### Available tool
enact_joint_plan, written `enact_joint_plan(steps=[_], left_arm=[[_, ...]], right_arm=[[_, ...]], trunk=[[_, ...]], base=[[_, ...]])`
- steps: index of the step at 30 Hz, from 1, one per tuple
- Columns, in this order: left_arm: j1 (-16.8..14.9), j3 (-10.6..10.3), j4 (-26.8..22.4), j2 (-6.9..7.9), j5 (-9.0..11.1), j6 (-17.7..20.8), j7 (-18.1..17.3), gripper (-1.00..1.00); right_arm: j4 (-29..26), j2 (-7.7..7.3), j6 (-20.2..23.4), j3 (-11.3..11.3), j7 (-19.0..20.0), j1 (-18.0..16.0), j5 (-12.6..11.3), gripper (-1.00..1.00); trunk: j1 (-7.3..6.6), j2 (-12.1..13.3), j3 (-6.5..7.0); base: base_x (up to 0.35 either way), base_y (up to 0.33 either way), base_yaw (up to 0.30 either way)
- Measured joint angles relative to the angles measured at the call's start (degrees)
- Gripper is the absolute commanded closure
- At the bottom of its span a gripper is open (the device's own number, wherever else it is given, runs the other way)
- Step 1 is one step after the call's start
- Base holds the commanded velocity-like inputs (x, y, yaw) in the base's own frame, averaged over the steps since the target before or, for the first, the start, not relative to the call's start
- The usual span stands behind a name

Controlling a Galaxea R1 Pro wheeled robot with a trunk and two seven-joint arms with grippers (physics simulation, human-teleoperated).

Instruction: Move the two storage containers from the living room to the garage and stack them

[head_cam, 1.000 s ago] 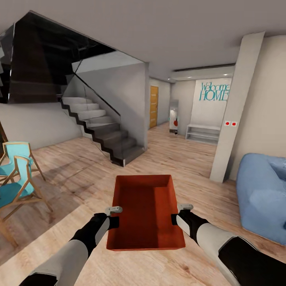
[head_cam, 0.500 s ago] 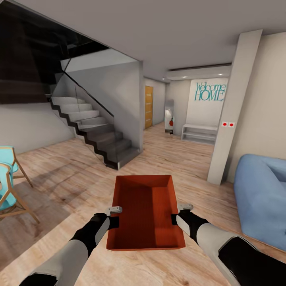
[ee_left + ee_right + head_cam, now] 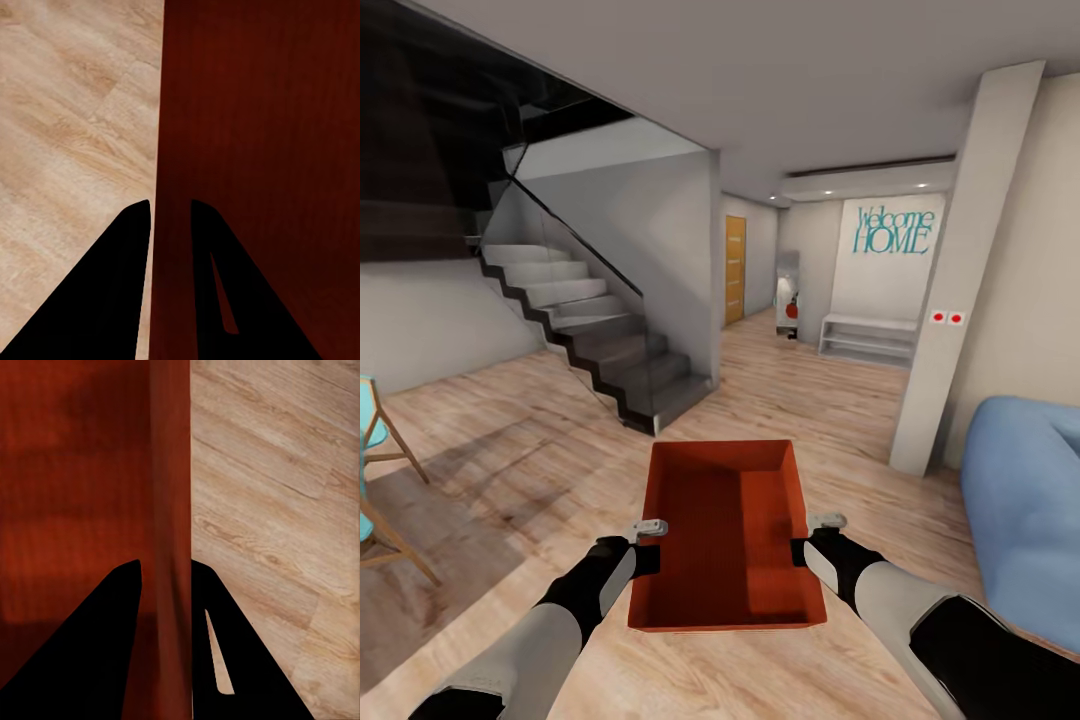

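Since half a second ago my view has moved slightly forward: the turquoise chair (image 3: 372, 470) now sits cut off at the 9 o'clock edge, and the blue sofa (image 3: 1025, 510) reaches less far into view at 3 o'clock. I am holding one storage container (image 3: 726, 535) low at 6 o'clock, level, open side up, above the light wood floor (image 3: 840, 400) of the living room. Left gripper (image 3: 170, 206) straddles the bin's left wall, one finger outside and one inside, clamped on it; right gripper (image 3: 165, 564) pinches the right wall likewise. Both forearms run in from the bottom corners toward the bin, roughly mirrored, wrists level with its rim. Open plank floor runs ahead toward 12 o'clock into a corridor with a wooden door (image 3: 734, 269) and a white bench (image 3: 870, 338) under the "Welcome HOME" lettering (image 3: 895, 232). Staircase (image 3: 595, 335) closes the passage at 10 o'clock; a pale column (image 3: 960, 280) bounds it at 2 o'clock.
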Motion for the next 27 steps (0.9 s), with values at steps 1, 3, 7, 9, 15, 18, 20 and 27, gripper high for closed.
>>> enact_joint_plan(steps=[1, 3, 7, 9, 15, 18, 20, 27], left_arm=[[0.0, 0.0, 0.0, 0.0, 0.0, 0.0, 0.0, 1.0], [0.0, 0.0, 0.0, 0.0, 0.0, 0.0, 0.0, 1.0], [0.0, -0.01, 0.0, 0.0, 0.0, -0.01, 0.01, 1.0], [-0.01, -0.02, 0.03, -0.01, 0.03, -0.02, 0.01, 1.0], [-0.01, 0.0, 0.05, -0.01, 0.01, -0.01, -0.01, 1.0], [-0.01, 0.02, 0.05, -0.01, -0.02, -0.01, -0.03, 1.0], [-0.01, 0.02, 0.05, -0.01, -0.03, 0.0, -0.03, 1.0], [-0.01, 0.02, 0.04, -0.01, -0.04, -0.01, -0.03, 1.0]], right_arm=[[0.0, 0.0, 0.0, 0.0, 0.0, 0.0, 0.0, 1.0], [0.0, 0.0, 0.0, 0.0, 0.0, 0.0, 0.0, 1.0], [-0.01, -0.01, 0.0, -0.02, 0.0, 0.0, 0.02, 1.0], [-0.03, -0.01, 0.05, -0.06, -0.01, 0.0, 0.08, 1.0], [-0.04, -0.01, 0.1, -0.12, -0.01, 0.0, 0.16, 1.0], [-0.04, -0.01, 0.1, -0.12, -0.01, 0.0, 0.16, 1.0], [-0.04, -0.01, 0.1, -0.12, -0.01, 0.0, 0.16, 1.0], [-0.04, -0.01, 0.09, -0.12, -0.01, 0.0, 0.15, 1.0]], trunk=[[0.0, 0.0, 0.0], [0.0, 0.0, 0.0], [0.0, 0.0, 0.0], [0.0, 0.0, 0.0], [0.0, 0.0, 0.0], [0.0, 0.0, 0.0], [0.0, 0.0, 0.0], [0.0, 0.0, 0.0]], base=[[0.322, 0.0, 0.0], [0.322, 0.0, 0.0], [0.322, 0.0, -0.037], [0.322, 0.0, -0.181], [0.322, 0.0, -0.262], [0.322, 0.0, -0.282], [0.322, 0.0, -0.283], [0.323, 0.0, -0.281]])
